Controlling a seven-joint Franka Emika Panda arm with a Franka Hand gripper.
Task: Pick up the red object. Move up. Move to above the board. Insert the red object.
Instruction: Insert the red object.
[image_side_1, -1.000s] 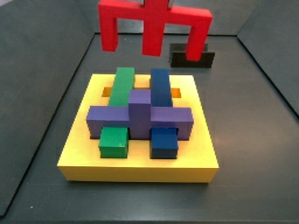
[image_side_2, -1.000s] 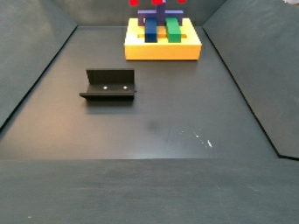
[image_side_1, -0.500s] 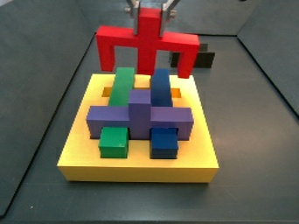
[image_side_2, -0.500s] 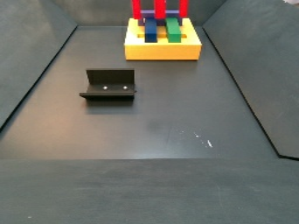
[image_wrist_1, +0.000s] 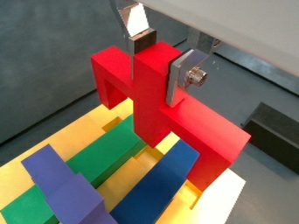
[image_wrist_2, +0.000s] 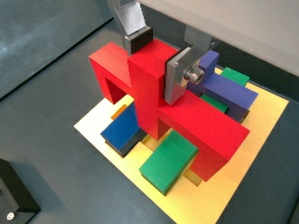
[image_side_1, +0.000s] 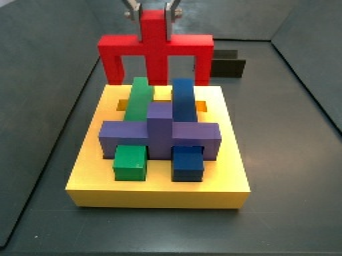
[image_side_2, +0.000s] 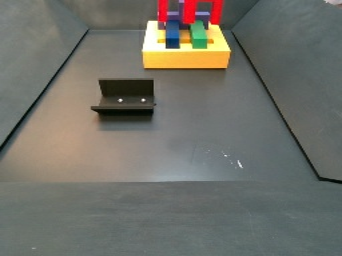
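Dark grey counter (image_side_2: 174, 160) is enclosed by low grey walls, and the yellow board (image_side_1: 160, 185) is set near its far end in a side view, well apart from the fixture (image_side_2: 124, 97), which stands alone on the open floor. The board carries several seated pieces: a green block (image_side_1: 140, 96) and a blue block (image_side_1: 182, 97) lie side by side as long bars, a purple cross-shaped piece (image_side_1: 160, 132) is laid across their near ends, and the tips of the two bars stick out in front of it. The red object (image_side_1: 156, 52) is held over the far part of the board, its crossbar running level across the board's width, its central stem upright and its two outer legs pointing down toward the board. In both wrist views the claw (image_wrist_1: 159, 59) is seen clamped on the upright stem of the red object (image_wrist_2: 158, 105), with a silver finger (image_wrist_1: 136, 24) pressed to one face and the opposite plate to the other. Whether the legs touch the board cannot be told.
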